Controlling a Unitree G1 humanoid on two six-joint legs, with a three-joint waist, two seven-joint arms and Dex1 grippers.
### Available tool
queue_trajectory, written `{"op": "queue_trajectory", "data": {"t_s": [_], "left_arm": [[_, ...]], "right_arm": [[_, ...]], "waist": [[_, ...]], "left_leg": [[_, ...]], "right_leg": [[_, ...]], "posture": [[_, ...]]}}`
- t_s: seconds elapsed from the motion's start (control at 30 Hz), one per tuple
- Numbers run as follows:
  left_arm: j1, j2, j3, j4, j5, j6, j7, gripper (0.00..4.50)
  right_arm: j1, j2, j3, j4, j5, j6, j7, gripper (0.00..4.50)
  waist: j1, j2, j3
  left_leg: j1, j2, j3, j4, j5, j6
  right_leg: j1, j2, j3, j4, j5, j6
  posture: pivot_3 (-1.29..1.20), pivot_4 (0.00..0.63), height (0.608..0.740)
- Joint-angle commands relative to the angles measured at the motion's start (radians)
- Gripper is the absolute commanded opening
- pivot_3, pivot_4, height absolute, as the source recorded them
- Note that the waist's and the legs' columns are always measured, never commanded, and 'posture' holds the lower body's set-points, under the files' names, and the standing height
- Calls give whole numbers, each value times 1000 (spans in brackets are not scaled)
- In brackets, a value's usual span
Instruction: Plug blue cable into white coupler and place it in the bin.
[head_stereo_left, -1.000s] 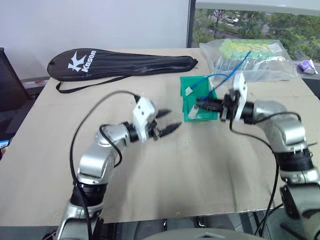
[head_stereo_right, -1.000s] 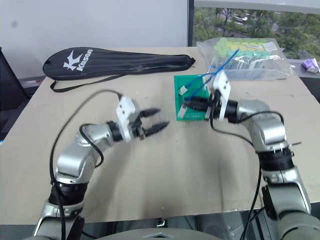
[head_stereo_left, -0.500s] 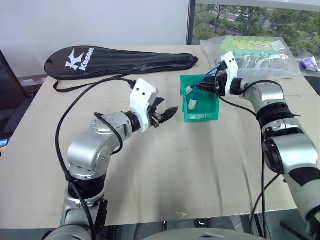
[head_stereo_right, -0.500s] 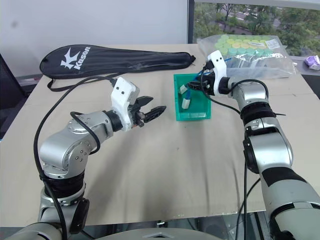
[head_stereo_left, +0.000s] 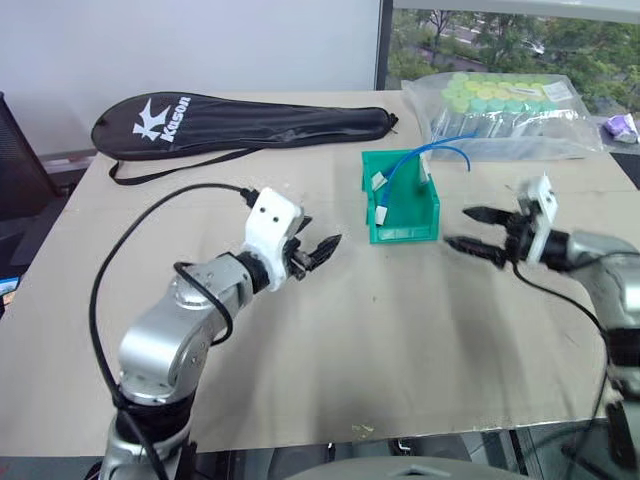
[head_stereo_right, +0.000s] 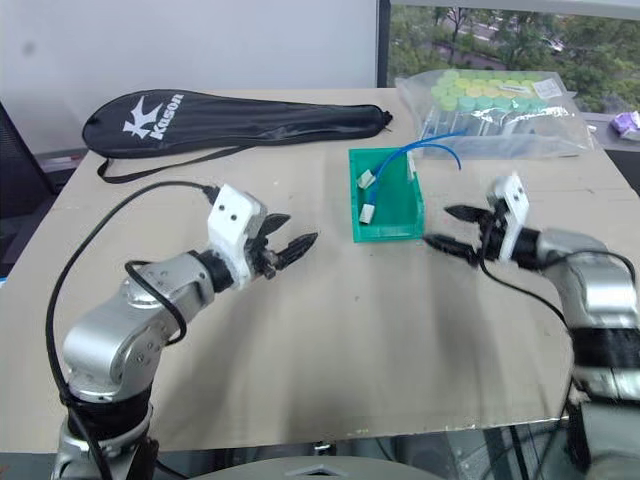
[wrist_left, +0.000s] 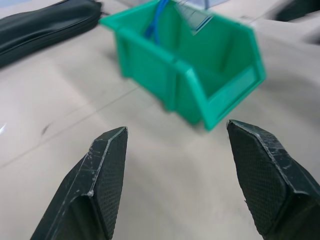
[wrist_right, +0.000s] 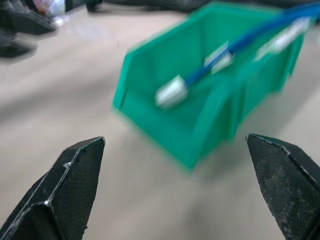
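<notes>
- Head pair: high, looking forward and down across the table (head_stereo_left: 330, 330); the two eyes cover the same scene, slightly offset.
- Left wrist camera: low, close, looking between its fingers (wrist_left: 100, 170) at the bin (wrist_left: 200, 85).
- Right wrist camera: low, close, facing the bin's other side.
- All four views share the bin.

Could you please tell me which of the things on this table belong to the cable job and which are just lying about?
Part of the job:
- blue cable, draped into the bin
- white coupler, on the cable's end inside the bin
- green bin
- left gripper and right gripper, both open and empty

Just lying about:
- black racket case
- clear bag of green-capped tubes
</notes>
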Motion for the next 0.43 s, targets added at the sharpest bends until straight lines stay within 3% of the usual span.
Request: {"op": "queue_trajectory", "data": {"t_s": [0.03, 0.17, 0.3, 0.43], "left_arm": [[165, -5, 22, -84, 23, -154, -13, 3237], [438, 22, 8, -56, 81, -374, -81, 3237], [618, 5, 18, 39, 122, -617, -144, 4452], [704, 3, 1, 123, 156, -751, -177, 4452]], "right_arm": [[154, 46, -92, -97, 28, -144, -7, 4469], [315, 74, -76, -72, -44, -317, 10, 4469], [384, 105, -55, -26, -60, -410, 22, 4500], [401, 113, -40, 42, -87, -478, 26, 4500]], "waist": [[-5, 0, 0], [-10, 1, 0], [-8, 0, -1], [-5, 0, -1]], "left_leg": [[0, 0, 0, 0, 0, 0], [3, 0, 4, 1, 0, 0], [3, 0, 5, 5, 0, 0], [3, -1, 5, 5, 0, 0]], "right_leg": [[1, 0, 0, 0, 0, 0], [1, 1, 2, 0, -2, -4], [2, -1, 2, 0, -2, -5], [1, -8, 2, 0, -2, -5]], "posture": [[0, 150, 740], [0, 150, 740], [0, 150, 740], [0, 150, 740]]}}
